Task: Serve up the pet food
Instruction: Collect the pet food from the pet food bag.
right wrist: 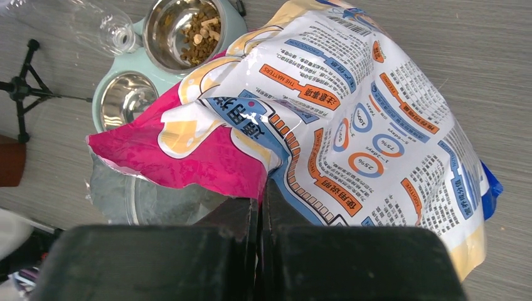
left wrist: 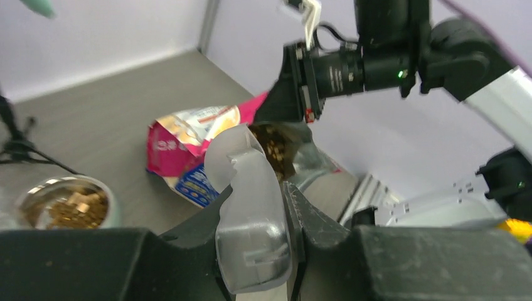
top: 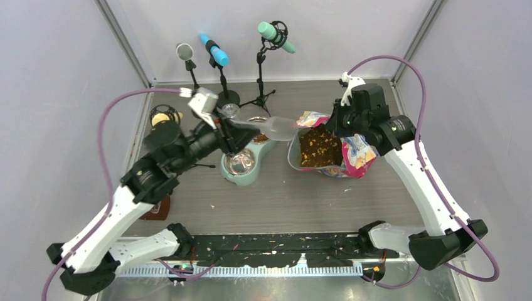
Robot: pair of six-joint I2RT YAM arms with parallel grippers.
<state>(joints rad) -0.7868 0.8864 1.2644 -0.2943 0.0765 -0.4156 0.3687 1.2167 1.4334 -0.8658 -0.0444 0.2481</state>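
Brown pet food (top: 319,148) fills the open pink, white and blue bag (top: 355,157) right of centre. My right gripper (top: 337,125) is shut on the bag's torn top edge (right wrist: 207,166), jaws pressed together (right wrist: 260,191). More pet food (right wrist: 199,28) lies in the far steel bowl of the mint-green feeder (top: 252,175); the near bowl (top: 240,163) is bare. My left gripper (top: 232,130) is shut on the handle of a clear scoop (left wrist: 251,213). The scoop's cup (top: 280,128) hangs between feeder and bag and looks empty. In the left wrist view the bag's mouth (left wrist: 276,147) lies just beyond the scoop.
Three microphones on stands (top: 214,50) line the back of the table, with a tripod base (top: 258,100) behind the feeder. Another mic (top: 164,117) and a brown block (top: 157,210) sit at the left. Small crumbs dot the grey tabletop (top: 282,200).
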